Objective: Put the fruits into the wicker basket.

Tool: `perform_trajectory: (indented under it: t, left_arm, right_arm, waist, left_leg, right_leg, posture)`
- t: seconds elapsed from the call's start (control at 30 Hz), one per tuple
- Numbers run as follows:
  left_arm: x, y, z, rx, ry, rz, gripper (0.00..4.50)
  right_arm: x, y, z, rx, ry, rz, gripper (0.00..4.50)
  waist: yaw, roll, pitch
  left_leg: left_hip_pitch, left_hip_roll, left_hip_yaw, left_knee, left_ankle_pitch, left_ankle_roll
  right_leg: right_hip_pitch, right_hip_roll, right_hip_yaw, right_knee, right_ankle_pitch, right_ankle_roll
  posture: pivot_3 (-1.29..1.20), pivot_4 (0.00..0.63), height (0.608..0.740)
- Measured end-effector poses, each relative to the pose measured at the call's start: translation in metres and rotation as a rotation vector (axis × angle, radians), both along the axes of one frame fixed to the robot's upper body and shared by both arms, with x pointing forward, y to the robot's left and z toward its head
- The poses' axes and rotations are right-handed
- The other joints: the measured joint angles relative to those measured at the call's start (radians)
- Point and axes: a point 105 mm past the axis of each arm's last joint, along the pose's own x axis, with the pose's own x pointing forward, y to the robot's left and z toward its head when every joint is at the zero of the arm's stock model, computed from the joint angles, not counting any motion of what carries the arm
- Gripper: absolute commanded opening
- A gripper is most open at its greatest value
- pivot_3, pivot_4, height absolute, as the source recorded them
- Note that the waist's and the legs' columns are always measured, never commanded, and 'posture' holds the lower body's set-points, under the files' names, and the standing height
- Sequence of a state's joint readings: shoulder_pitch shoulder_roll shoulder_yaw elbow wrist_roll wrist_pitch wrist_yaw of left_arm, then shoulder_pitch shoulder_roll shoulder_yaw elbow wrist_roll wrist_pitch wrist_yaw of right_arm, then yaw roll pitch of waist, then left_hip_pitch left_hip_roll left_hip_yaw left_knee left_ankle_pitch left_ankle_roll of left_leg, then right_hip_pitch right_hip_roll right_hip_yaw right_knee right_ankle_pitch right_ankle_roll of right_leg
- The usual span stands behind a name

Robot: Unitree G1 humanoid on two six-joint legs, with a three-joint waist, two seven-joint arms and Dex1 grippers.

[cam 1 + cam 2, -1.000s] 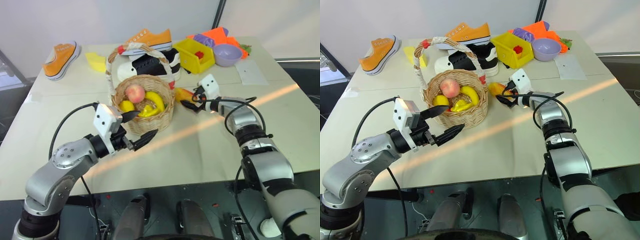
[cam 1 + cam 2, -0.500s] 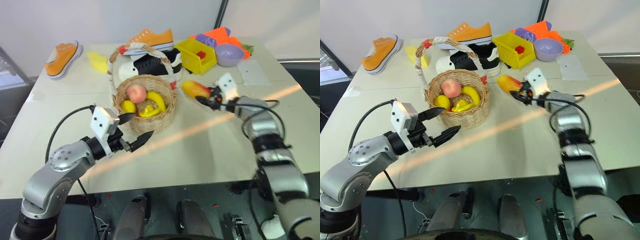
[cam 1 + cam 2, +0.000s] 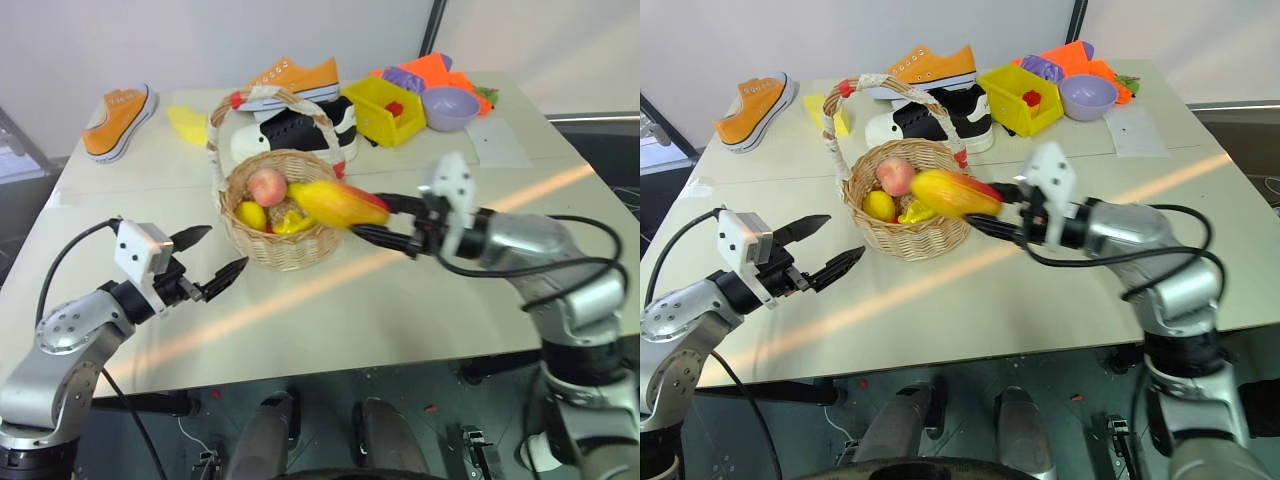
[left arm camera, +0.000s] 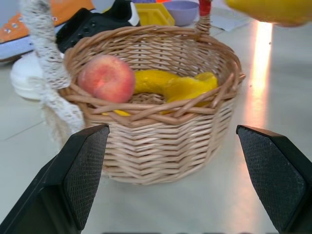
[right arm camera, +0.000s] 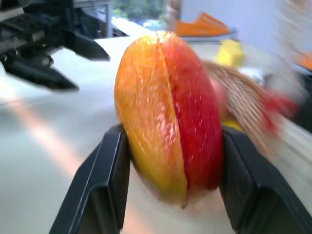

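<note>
Left eye view, left to right: orange sneaker lay at the table's far left edge, sole toward the table's middle. Left gripper hovered above the tabletop just left of the wicker basket, fingers spread apart with nothing between them, tips aimed at the basket wall but not touching it. Left wrist view showed the same: both black fingers wide apart, basket in front of them.

Wicker basket stood upright near table centre, arched handle rising at its rear-left. Inside it: peach toward the back-left, lemon at front-left, banana along the right side. Behind the basket sat a black-and-white shoe with a second orange sneaker on top.

Mango was off the table, held in the air over the basket's right rim, lying roughly level. Right gripper was clamped on its right end; right wrist view showed the two fingers pressed on either side of the mango.

Farther right at the back: yellow bin, purple bowl, a white paper sheet.
</note>
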State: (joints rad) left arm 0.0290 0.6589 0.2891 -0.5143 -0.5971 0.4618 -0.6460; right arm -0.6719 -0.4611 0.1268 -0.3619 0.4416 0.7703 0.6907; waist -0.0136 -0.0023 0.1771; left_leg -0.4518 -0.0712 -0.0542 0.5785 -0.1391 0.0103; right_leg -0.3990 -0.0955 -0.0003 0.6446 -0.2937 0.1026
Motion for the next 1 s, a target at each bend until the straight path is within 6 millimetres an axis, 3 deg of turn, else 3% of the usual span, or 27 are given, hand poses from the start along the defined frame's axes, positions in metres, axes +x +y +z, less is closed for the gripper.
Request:
perform_trajectory:
  t: [0.03, 0.13, 0.2, 0.23, 0.37, 0.57, 0.67, 0.77, 0.93, 1.0]
  left_arm:
    - [0.000, 0.000, 0.000, 0.000, 0.000, 0.000, 4.50]
    - [0.000, -0.001, -0.001, -0.012, -0.005, 0.008, 4.50]
    - [-0.001, -0.005, -0.001, -0.022, -0.010, 0.006, 4.50]
    - [-0.002, -0.010, -0.002, -0.032, -0.011, -0.003, 4.50]
    - [-0.005, -0.022, -0.003, -0.048, -0.016, -0.022, 4.50]
    - [-0.005, -0.031, -0.001, -0.052, -0.019, -0.039, 4.50]
    - [-0.003, -0.038, 0.001, -0.054, -0.024, -0.068, 4.50]
    - [-0.001, -0.040, 0.006, -0.053, -0.041, -0.080, 4.50]
    - [0.001, -0.046, 0.008, -0.053, -0.043, -0.106, 4.50]
    - [0.001, -0.048, 0.007, -0.057, -0.039, -0.113, 4.50]
  right_arm:
    - [0.006, 0.007, 0.000, -0.003, 0.007, -0.017, 1.96]
    - [0.028, 0.019, -0.010, -0.030, 0.046, -0.097, 3.47]
    - [0.035, 0.022, -0.012, -0.041, 0.051, -0.124, 4.24]
    - [0.037, 0.024, -0.012, -0.034, 0.047, -0.128, 4.38]
    - [0.030, 0.019, -0.005, -0.044, -0.007, -0.113, 4.38]
    - [0.018, -0.044, 0.005, -0.017, 0.000, -0.157, 4.38]
    - [0.022, -0.059, 0.013, 0.006, -0.015, -0.212, 4.38]
    - [0.037, -0.060, 0.006, 0.026, 0.008, -0.269, 4.38]
    - [0.057, -0.026, 0.001, 0.079, 0.018, -0.230, 4.38]
    - [0.066, -0.021, 0.000, 0.089, 0.009, -0.245, 3.87]
  waist:
    - [0.004, 0.000, 0.000]
    - [0.008, -0.002, -0.001]
    - [0.006, -0.002, -0.001]
    - [0.006, -0.002, -0.001]
    - [0.006, -0.002, -0.001]
    - [0.012, -0.002, -0.001]
    - [0.000, -0.002, -0.001]
    - [-0.005, -0.002, -0.001]
    - [-0.001, -0.001, -0.001]
    - [0.001, -0.002, -0.001]
  left_leg:
    - [-0.001, 0.000, 0.000, 0.000, 0.000, 0.000]
    - [-0.003, -0.002, 0.000, 0.000, 0.000, 0.000]
    - [-0.005, -0.002, 0.000, 0.000, 0.000, 0.000]
    - [-0.007, -0.002, 0.000, 0.000, 0.000, 0.000]
    - [-0.008, -0.002, 0.000, 0.000, 0.002, 0.002]
    - [-0.007, -0.002, 0.000, 0.002, 0.001, 0.002]
    - [-0.006, -0.001, 0.000, 0.002, 0.001, 0.002]
    - [-0.005, 0.000, 0.000, 0.002, 0.002, 0.002]
    - [-0.005, -0.001, 0.000, 0.002, 0.002, 0.002]
    - [-0.005, -0.001, 0.000, 0.002, 0.003, 0.002]
  right_leg:
    - [-0.001, 0.000, 0.000, 0.000, 0.000, 0.000]
    - [-0.003, -0.001, -0.001, 0.000, 0.001, 0.001]
    - [-0.005, -0.001, -0.001, 0.001, 0.001, 0.002]
    - [-0.006, -0.001, -0.001, 0.003, 0.002, 0.004]
    - [-0.007, 0.000, -0.001, 0.005, 0.003, 0.005]
    - [-0.002, 0.000, -0.001, 0.004, 0.002, 0.003]
    - [-0.001, 0.001, -0.001, 0.005, 0.001, 0.001]
    - [-0.001, 0.001, -0.001, 0.005, 0.001, 0.001]
    - [-0.001, 0.002, -0.001, 0.005, 0.003, 0.004]
    - [-0.001, 0.002, -0.001, 0.005, 0.003, 0.004]
  posture:
    - [0.00, 0.150, 0.740]
    - [0.00, 0.150, 0.740]
    - [0.00, 0.150, 0.740]
    - [0.00, 0.150, 0.740]
    - [0.00, 0.150, 0.740]
    - [0.00, 0.150, 0.740]
    - [0.00, 0.150, 0.740]
    - [0.00, 0.150, 0.740]
    - [0.00, 0.150, 0.740]
    - [0.00, 0.150, 0.740]
